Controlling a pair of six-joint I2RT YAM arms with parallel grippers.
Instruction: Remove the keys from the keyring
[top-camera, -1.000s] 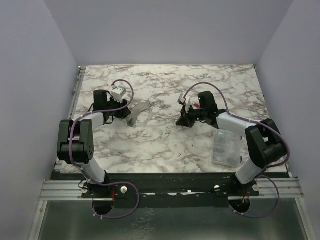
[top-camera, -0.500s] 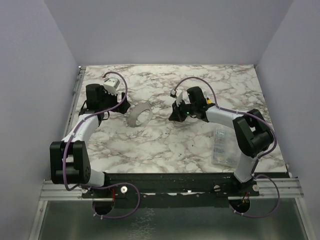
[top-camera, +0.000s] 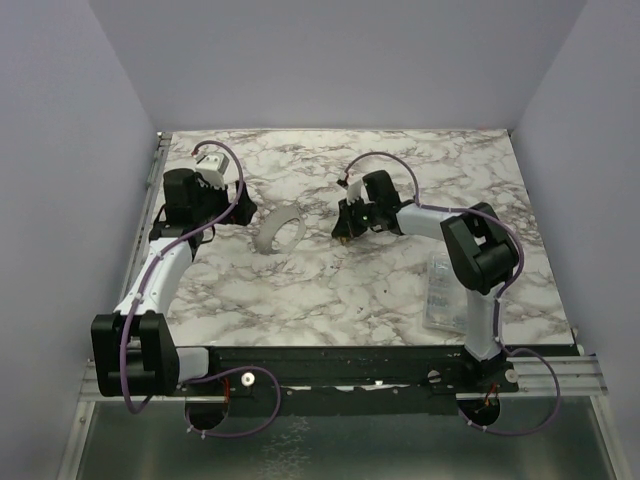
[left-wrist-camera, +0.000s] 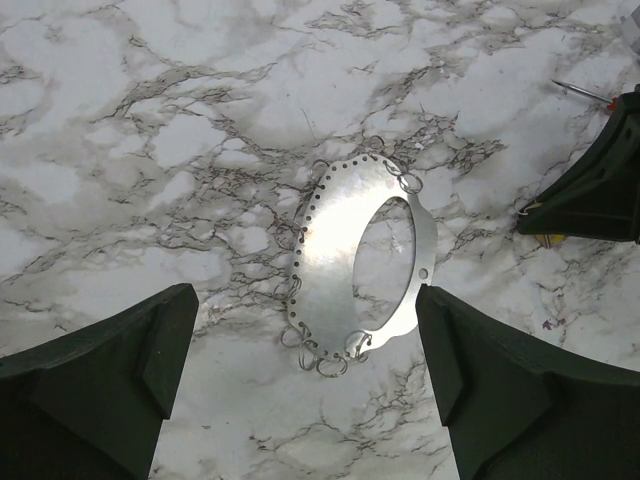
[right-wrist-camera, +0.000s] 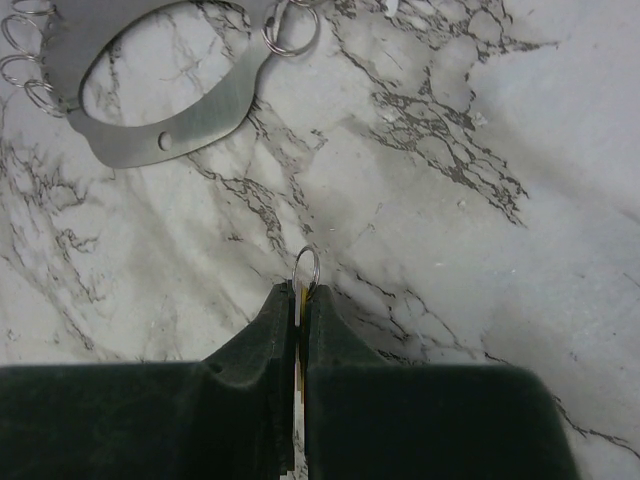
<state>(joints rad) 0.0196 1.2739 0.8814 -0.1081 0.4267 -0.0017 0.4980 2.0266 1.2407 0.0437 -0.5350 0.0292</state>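
1. The keyring (left-wrist-camera: 335, 225) lies flat on the marbled desk (top-camera: 330, 290), around the middle and a little to the left. It is a thin grey metal hoop with a row of small holes along one edge.
2. Several little wire rings (left-wrist-camera: 325, 358) hang from the hoop's rim, most of them bunched at its near end in the left wrist view.
3. The left hand (left-wrist-camera: 305, 300) is spread wide and holds nothing. Its wrist view shows the hoop between the two dark fingers (left-wrist-camera: 110, 370). Neither finger touches the hoop.
4. The right hand (right-wrist-camera: 298, 295) is down at the desk to the right of the keyring and apart from it, its fingers pressed together.
5. Pinched between those fingers is the key (right-wrist-camera: 297, 305), seen only as a thin yellow sliver in the gap.
6. A small wire loop (right-wrist-camera: 307, 268) sticks out past the fingertips, clear of the hoop.
7. A clear plastic box (top-camera: 447, 292) sits on the desk near the right arm, well apart from the keyring.
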